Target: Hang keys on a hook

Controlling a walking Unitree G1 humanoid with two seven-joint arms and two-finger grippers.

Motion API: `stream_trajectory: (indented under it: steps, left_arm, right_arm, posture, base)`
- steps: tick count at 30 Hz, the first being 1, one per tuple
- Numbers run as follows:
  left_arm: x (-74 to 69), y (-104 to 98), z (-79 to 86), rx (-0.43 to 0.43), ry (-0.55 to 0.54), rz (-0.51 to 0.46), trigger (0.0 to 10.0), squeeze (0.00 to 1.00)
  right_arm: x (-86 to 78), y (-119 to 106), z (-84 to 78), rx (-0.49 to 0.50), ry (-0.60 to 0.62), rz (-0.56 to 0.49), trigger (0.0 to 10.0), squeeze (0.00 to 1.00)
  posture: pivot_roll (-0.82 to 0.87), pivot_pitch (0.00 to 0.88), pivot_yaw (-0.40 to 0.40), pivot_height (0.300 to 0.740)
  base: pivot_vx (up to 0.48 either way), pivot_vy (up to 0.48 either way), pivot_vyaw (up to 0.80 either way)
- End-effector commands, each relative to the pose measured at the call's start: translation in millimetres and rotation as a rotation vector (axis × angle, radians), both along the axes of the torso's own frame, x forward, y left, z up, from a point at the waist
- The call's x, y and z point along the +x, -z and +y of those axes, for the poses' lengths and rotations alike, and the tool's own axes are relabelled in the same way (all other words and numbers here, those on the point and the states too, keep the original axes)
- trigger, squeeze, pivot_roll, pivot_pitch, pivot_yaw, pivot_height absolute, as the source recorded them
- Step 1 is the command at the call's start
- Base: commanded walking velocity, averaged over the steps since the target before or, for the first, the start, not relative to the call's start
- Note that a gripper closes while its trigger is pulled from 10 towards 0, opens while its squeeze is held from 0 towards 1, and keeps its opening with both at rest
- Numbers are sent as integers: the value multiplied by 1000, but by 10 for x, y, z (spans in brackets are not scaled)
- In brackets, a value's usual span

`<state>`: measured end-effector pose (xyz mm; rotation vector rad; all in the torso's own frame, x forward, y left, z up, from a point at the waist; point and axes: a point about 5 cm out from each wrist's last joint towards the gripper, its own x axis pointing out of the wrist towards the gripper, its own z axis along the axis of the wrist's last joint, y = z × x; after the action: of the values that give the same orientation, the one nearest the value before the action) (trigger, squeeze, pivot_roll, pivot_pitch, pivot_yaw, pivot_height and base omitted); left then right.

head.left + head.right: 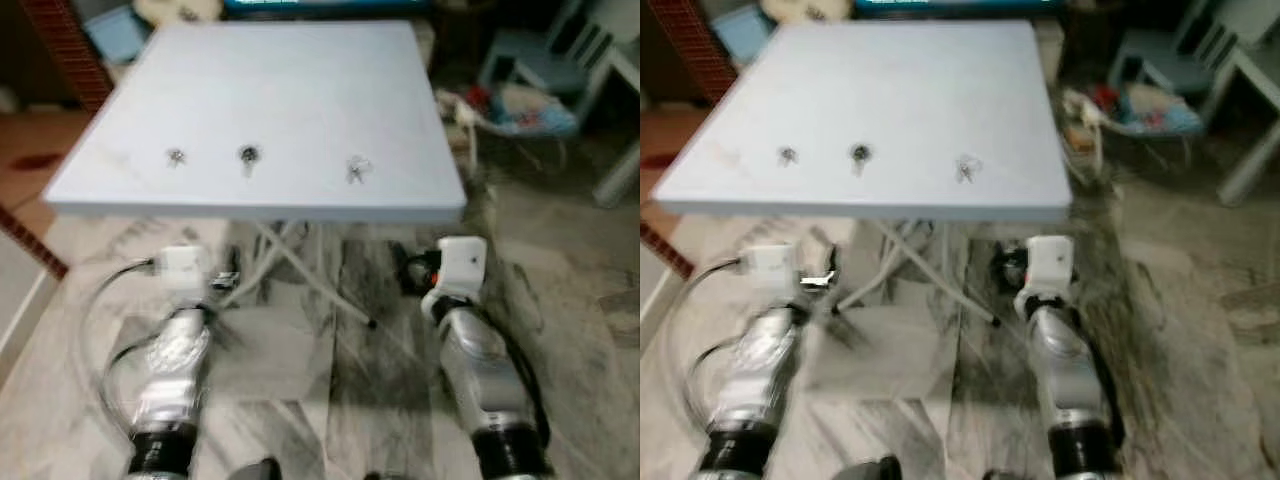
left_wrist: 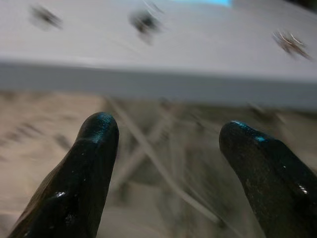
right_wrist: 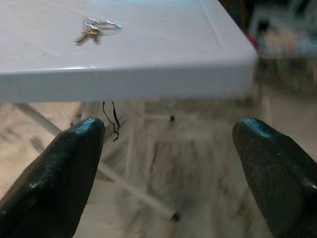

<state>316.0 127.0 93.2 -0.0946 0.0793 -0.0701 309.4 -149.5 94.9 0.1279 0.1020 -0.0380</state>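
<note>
Keys (image 3: 95,29) sharp; two other table (image 1: 280,90) items blurred.

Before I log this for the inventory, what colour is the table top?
Pale blue-grey, plain; the table shows best in the left eye view.

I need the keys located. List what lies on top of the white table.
On the white table lie three small things near its front edge: keys on a ring, and two blurred dark items. No hook among them.
</note>
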Motion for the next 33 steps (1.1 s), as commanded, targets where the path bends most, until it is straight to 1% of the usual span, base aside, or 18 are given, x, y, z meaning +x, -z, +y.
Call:
stream_trajectory:
  steps: [1,4,8,9,10,12,13,14,15,16,18,20,21,24,26,29,31,33]
  left_arm:
    - [-48,153,117,12,-26,66,10000,0]
    - [-40,137,123,24,-28,56,10000,0]
    - [-45,135,144,26,-32,51,10000,0]
    - [-44,133,153,31,-39,45,10000,0]
    - [-27,97,195,31,-68,13,10000,0]
    - [-27,97,195,31,-68,13,10000,0]
    - [-17,70,214,34,-82,-8,10000,0]
    - [-6,-32,256,36,-113,-73,10000,0]
    - [-7,-187,305,38,-138,-170,10000,0]
    - [-13,-259,319,30,-142,-215,10000,0]
    - [-26,-313,336,32,-140,-238,10000,0]
    - [-34,-321,346,30,-142,-240,10000,0]
    - [-55,-339,373,50,-141,-258,10000,0]
    - [-114,-308,405,65,-142,-268,10000,0]
    - [-140,-263,400,62,-135,-254,10000,0]
    - [-178,-207,388,80,-129,-237,10000,0]
    - [-229,-139,330,93,-102,-217,10000,0]
    - [-238,-139,327,97,-102,-221,10000,0]
  right_arm:
    - [-106,168,-73,57,45,81,10000,0]
    - [-111,173,-51,74,24,86,10000,0]
    - [-109,166,-50,54,18,86,10000,0]
    - [-100,166,-39,72,-1,72,10000,0]
    - [-87,145,-36,82,-33,25,10000,0]
    - [-87,145,-36,82,-33,25,10000,0]
    - [-83,135,-41,77,-38,9,10000,0]
    - [-92,119,-60,49,-28,8,10000,0]
    - [-110,67,-81,-45,-30,-13,10000,0]
    - [-119,31,-79,-86,-43,-31,10000,0]
    - [-137,-33,-70,-96,-62,-63,10000,0]
    - [-146,-67,-74,-117,-70,-85,10000,0]
    - [-167,-132,-79,-183,-86,-129,10000,0]
    - [-217,-266,-115,-290,-91,-215,10000,0]
    - [-225,-299,-136,-277,-84,-233,10000,0]
    - [-231,-342,-159,-317,-68,-251,10000,0]
    - [-235,-338,-152,-273,-65,-245,10000,0]
    - [-237,-338,-153,-270,-61,-245,10000,0]
  posture:
    - [-26,62,13,740]
    - [-25,64,13,740]
    - [-24,68,15,740]
    - [-24,68,15,740]
    - [-22,71,14,740]
    - [-22,71,14,740]
    - [-22,71,14,740]
    - [-20,75,13,740]
    - [-16,80,12,740]
    - [-15,82,10,740]
    - [-14,88,11,740]
    - [-14,88,11,740]
    - [-14,92,11,740]
    - [-19,99,13,740]
    - [-19,99,13,740]
    - [-22,105,14,740]
    - [-21,110,15,740]
    - [-21,110,15,740]
  base:
    - [0,0,0]
    - [0,0,0]
    - [0,0,0]
    - [0,0,0]
    - [0,0,0]
    - [0,0,0]
    - [0,0,0]
    - [0,0,0]
    - [0,0,0]
    - [0,0,0]
    - [0,0,0]
    - [0,0,0]
    - [0,0,0]
    - [0,0,0]
    - [0,0,0]
    - [0,0,0]
    - [0,0,0]
    - [0,0,0]
